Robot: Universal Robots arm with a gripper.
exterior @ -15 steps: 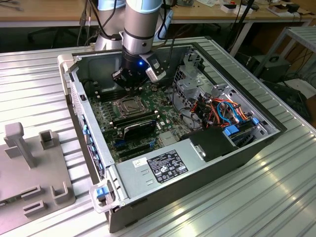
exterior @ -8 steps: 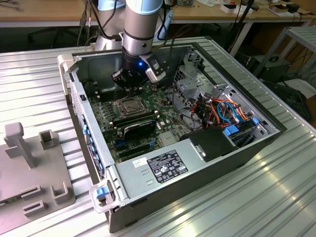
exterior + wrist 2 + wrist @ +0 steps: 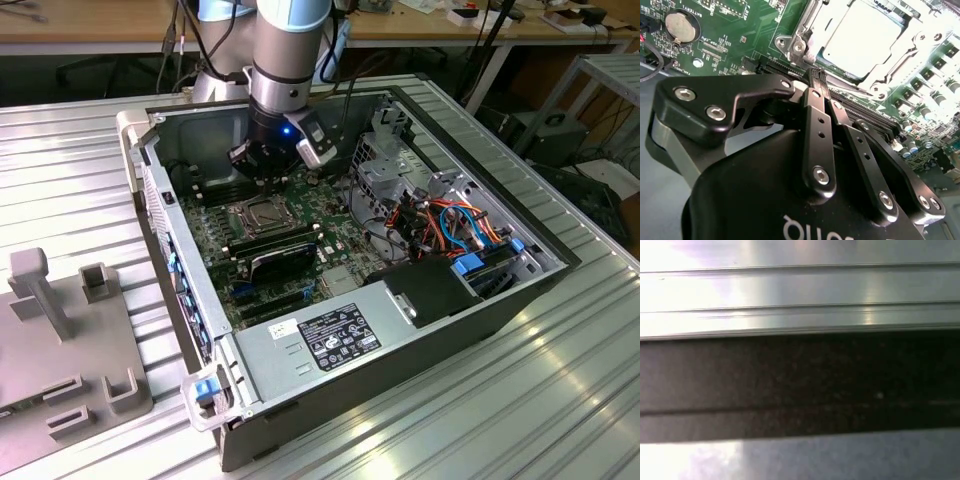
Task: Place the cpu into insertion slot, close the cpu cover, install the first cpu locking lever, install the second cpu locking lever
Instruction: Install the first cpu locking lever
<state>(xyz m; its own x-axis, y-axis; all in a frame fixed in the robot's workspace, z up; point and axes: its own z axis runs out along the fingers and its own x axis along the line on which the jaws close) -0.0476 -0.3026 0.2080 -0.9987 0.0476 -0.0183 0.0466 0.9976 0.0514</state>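
in the second wrist view the black two-fingered gripper had its fingers pressed together, clenched on nothing. just beyond the tips lay the flat square cpu with its dull silver metal top, seated in the silver-framed insertion slot, the thin silver cpu cover down around it. in the exterior view the gripper hung beside the slot on the green motherboard.

Setting: we record a robotics or electronics lab. On a ribbed aluminium table we list an opened computer case with bare motherboard, and a grey fixture block near the exterior view's left. Far behind, we note wooden workbenches strewn with cables.
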